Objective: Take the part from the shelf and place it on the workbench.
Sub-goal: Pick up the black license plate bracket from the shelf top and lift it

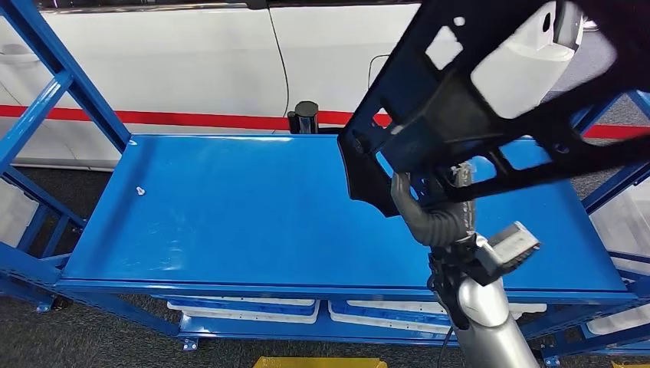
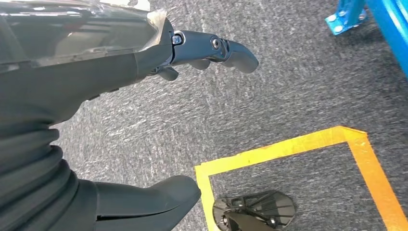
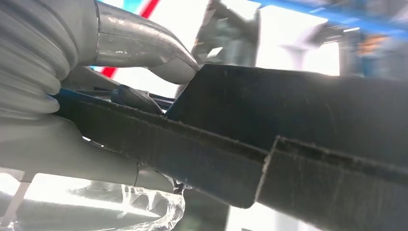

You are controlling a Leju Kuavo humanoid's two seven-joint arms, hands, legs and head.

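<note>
A blue metal table point(image 1: 230, 207) fills the middle of the head view. Its top is smooth and shines a little under the light. Blue frame posts point(image 1: 65, 73) rise at 10 o'clock, more blue bars point(image 1: 613, 192) stand at 3 o'clock. Under the top, at 6 o'clock, white trays point(image 1: 245, 310) lie on a lower shelf. Behind the table, at 12 o'clock, a white car stands beyond a red barrier belt. The floor is dark grey carpet point(image 2: 269, 110), with orange tape point(image 2: 288, 147) marking a corner on it.
</note>
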